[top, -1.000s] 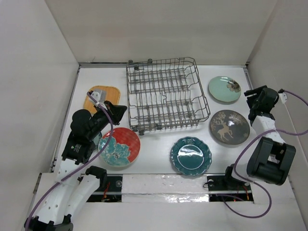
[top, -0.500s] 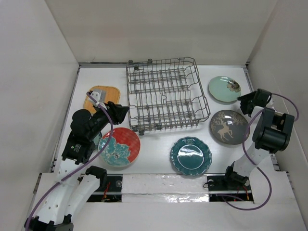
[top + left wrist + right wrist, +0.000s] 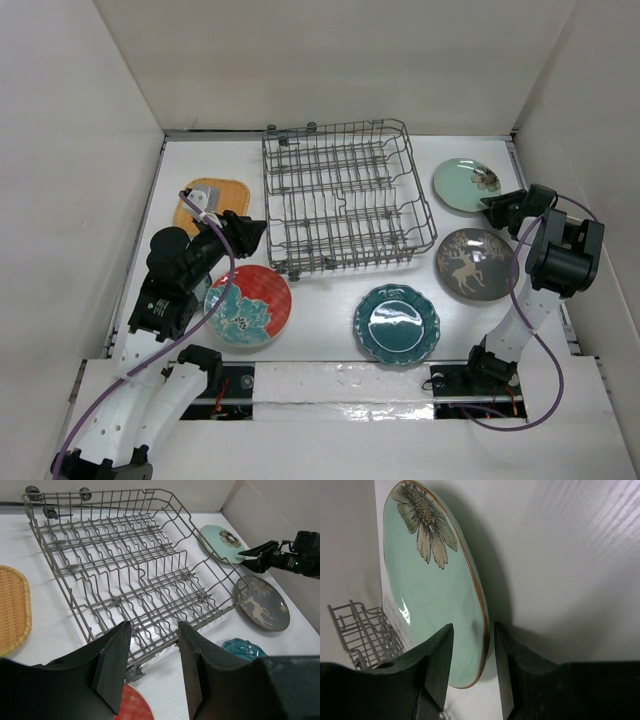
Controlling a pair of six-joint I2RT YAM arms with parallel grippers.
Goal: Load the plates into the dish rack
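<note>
The grey wire dish rack [image 3: 340,195] stands empty at the table's middle. The mint-green plate [image 3: 466,185] lies to its right. My right gripper [image 3: 493,205] is at this plate's near-right edge, closing. In the right wrist view its fingers [image 3: 440,665] straddle the plate's brown rim [image 3: 482,630], one on each side. The deer plate [image 3: 477,263], teal scalloped plate [image 3: 396,323], red flower plate [image 3: 247,304] and orange plate [image 3: 210,203] lie flat on the table. My left gripper [image 3: 245,232] hovers open and empty above the red plate, facing the rack [image 3: 125,565].
White walls enclose the table on the left, back and right. The right wall is close behind the right arm [image 3: 560,255]. The rack's corner foot [image 3: 131,672] stands just past the left fingertips. The arm bases sit at the near edge.
My right arm has swung in from the right wall to the mint plate's edge, and its jaws have narrowed around the rim. The left arm has hardly moved.
</note>
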